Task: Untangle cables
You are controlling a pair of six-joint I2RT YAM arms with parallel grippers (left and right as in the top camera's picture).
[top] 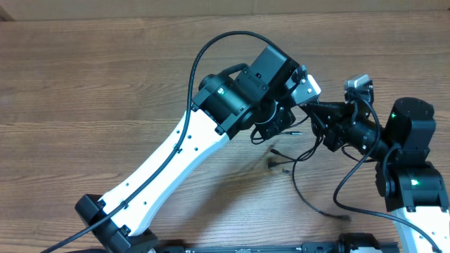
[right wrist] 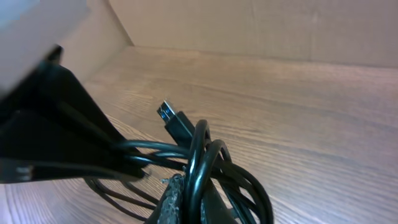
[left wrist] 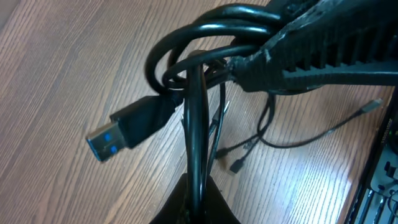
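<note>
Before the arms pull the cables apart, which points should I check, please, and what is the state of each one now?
1. Left gripper shut on the cables: ok.
2. Right gripper shut on the same bundle: ok.
3. USB plug clear of both grippers: ok.
4. Loops separated: not ok, they are wound together between the grippers.
5. Thin ends with small plugs lying free on the table: cannot tell, they cross each other.
</note>
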